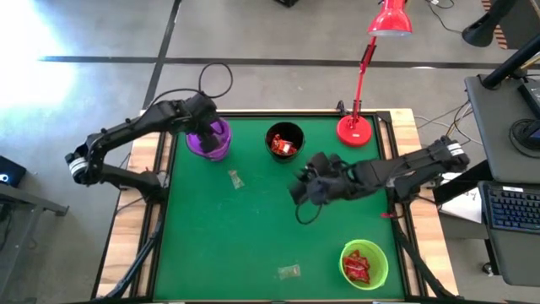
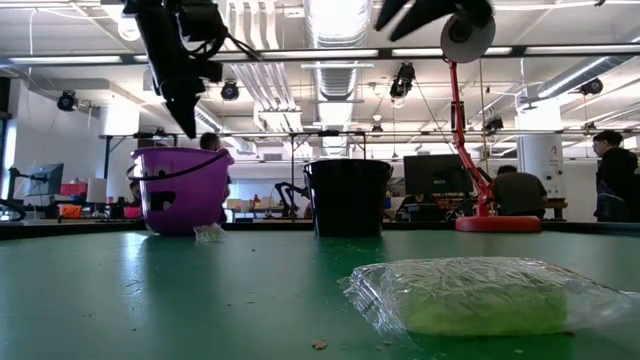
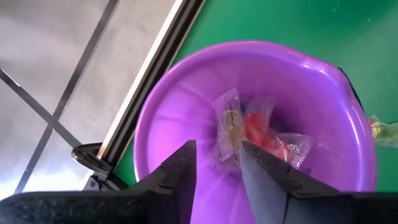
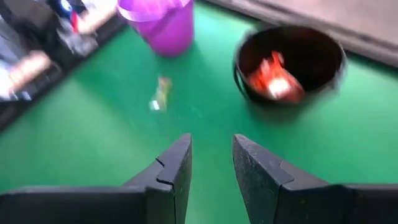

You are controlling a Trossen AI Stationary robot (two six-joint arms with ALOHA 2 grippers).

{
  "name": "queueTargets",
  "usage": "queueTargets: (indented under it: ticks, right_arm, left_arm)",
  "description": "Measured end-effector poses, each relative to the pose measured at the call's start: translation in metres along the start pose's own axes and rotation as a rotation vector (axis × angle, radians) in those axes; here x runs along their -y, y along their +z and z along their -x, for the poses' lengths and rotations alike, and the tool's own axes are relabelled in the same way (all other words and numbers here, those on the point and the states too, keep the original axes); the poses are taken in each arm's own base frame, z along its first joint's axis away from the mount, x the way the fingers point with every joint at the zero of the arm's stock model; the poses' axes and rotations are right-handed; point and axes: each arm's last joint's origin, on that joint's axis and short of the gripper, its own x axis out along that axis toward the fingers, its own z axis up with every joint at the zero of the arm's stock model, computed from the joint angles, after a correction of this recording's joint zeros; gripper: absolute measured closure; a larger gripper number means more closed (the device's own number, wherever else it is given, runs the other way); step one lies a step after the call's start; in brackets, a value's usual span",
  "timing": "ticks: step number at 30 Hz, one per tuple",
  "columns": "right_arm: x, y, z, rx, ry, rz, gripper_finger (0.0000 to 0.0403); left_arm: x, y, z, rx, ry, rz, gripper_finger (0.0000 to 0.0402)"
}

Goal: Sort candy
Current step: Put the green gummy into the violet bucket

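My left gripper (image 1: pixel 207 128) hangs open over the purple cup (image 1: pixel 208 139), its fingers (image 3: pixel 186 163) pointing down into it with nothing between them. Clear and red wrapped candy (image 3: pixel 249 132) lies in the cup's bottom. My right gripper (image 1: pixel 301 190) is open and empty above the green mat, right of centre, and slants toward the black cup (image 4: pixel 289 59), which holds red candy (image 4: pixel 272 76). One pale candy (image 1: pixel 235 178) lies on the mat below the purple cup. Another (image 1: pixel 289 271) lies near the front edge. The green cup (image 1: pixel 364 263) holds red candy.
A red desk lamp (image 1: pixel 356 128) stands on the table's far right corner, its base beside the black cup. The three cups sit at the far left, far centre and near right. The mat's middle and near left are bare green (image 1: pixel 211 245).
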Motion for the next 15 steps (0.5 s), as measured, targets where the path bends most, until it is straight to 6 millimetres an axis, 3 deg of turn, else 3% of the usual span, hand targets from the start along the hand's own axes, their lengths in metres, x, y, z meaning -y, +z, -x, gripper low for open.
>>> queueTargets:
  ticks: [10,15]
  right_arm:
    - [-0.008,0.044,-0.050,0.212,0.056,0.132,0.0296]
    - [-0.012,0.058,-0.080,0.260,0.125,0.103,0.0296]
  left_arm:
    - [-0.006,-0.018,0.035,0.097,0.004,0.033,0.0287]
    - [-0.008,-0.026,0.049,0.154,-0.002,0.046,0.0287]
